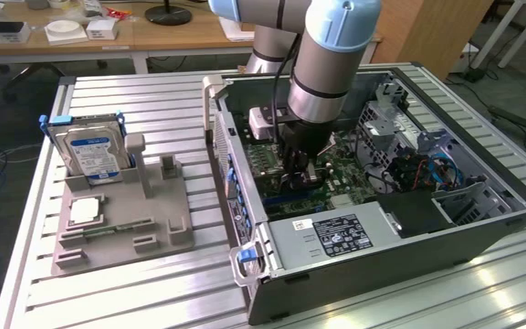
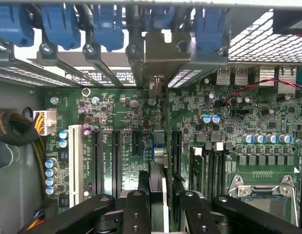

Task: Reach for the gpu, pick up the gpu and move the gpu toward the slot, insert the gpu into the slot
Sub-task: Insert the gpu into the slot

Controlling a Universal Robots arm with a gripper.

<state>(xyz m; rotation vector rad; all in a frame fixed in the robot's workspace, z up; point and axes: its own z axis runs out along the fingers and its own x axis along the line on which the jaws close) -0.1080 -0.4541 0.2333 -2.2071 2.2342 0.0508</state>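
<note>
The gpu (image 2: 159,185) stands edge-on, clamped in the end effector (image 2: 159,212) above the motherboard (image 2: 116,117).

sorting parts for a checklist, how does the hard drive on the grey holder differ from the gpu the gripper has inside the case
The hard drive stands upright, untouched, in the grey holder outside the computer case; the gpu is clamped edge-on in the gripper, above the motherboard inside the case. The hard drive is silver with a blue label; the gpu looks dark.

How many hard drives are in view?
1. The blue-labelled hard drive stands upright in the grey holder, to the exterior view's left of the computer case; others may be hidden inside.
</note>
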